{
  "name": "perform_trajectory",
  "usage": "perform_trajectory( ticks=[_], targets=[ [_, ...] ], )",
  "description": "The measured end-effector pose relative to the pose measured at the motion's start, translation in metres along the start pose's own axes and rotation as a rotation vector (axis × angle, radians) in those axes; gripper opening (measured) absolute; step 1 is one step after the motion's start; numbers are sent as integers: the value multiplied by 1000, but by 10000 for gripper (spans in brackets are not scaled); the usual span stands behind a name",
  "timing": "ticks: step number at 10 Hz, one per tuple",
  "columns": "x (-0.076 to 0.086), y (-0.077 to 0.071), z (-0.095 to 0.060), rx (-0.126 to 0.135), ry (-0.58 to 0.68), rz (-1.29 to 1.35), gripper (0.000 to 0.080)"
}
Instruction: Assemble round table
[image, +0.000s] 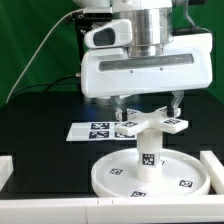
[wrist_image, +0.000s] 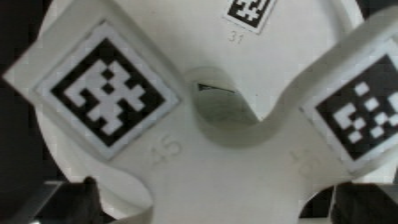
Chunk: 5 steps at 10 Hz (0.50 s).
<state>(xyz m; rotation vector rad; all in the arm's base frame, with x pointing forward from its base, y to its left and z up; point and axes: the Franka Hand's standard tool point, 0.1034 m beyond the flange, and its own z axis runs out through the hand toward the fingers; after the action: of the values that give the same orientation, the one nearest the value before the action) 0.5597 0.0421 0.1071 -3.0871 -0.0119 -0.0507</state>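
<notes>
The pincer (image: 148, 101) is hanging wide open right over the cross-shaped base (image: 152, 123), its two dark fingers (image: 177, 100) standing on either side of the cross's hub and not pressing on anything I can make out. The cross-shaped base is sitting on top of the short leg (image: 147, 155), which is standing upright in the middle of the round disc (image: 112, 180). The disc is lying flat on the black surface (image: 40, 115), near the front edge in the exterior view. Behind it, the marker board (image: 88, 130) is lying on the surface, partly hidden by the cross's arms. From the wrist view, the cross-shaped base (wrist_image: 222, 150) is filling the picture, its tagged arms spreading out around a solid hub at the centre, and the dark fingertips (wrist_image: 71, 195) are peeking in at the edge, apart from each other and holding nothing.
</notes>
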Motion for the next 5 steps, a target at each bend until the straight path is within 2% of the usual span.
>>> perform_trajectory(
  ticks=[2,4,5],
  targets=[
    [0,-3,8,-6,4,-6,648],
    [3,-3,9,-12,22,-9,648],
    [4,-1,8,-14,24,0,548]
  ],
)
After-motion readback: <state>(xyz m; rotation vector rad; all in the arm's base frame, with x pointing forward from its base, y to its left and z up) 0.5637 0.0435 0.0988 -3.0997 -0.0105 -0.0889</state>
